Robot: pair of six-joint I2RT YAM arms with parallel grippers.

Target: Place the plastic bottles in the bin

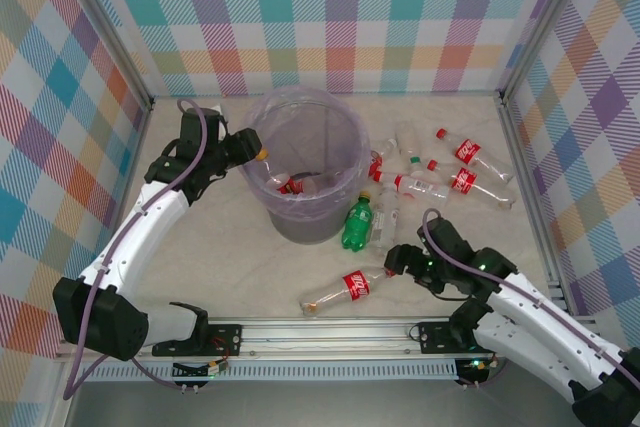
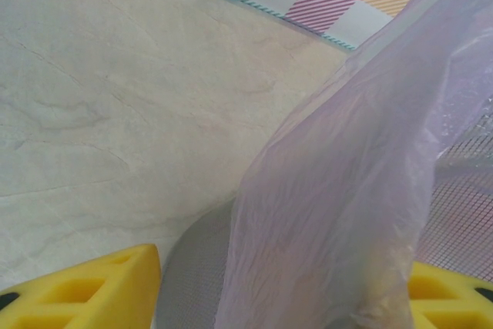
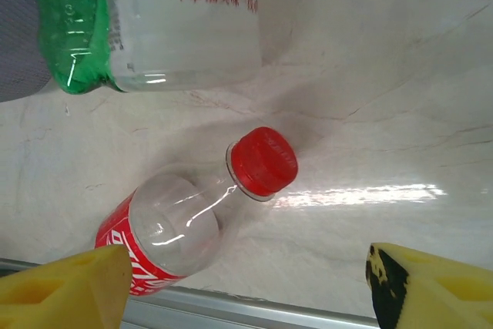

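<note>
Bottle [image 3: 192,221] w/ red cap is lying by the front rail [image 1: 330,327], so I'm hovering the R claw [image 3: 246,290] over it, fingers spread, nothing gripped yet. L claw [image 1: 248,147] is sitting at the bin [image 1: 300,93] rim, fingers parted astride the liner [image 2: 347,190], prob. for a straight drop, gripping nothing I can see. Some binned bottles [image 1: 297,185] are lying inside, while the green one [image 1: 357,224] and loose bottles [image 1: 445,182] are waiting just right of it.

Red-labelled bottle [image 1: 356,284] bears white script, possibly Coca-Cola; red print on clear bottle [image 3: 185,28] unreadable.
</note>
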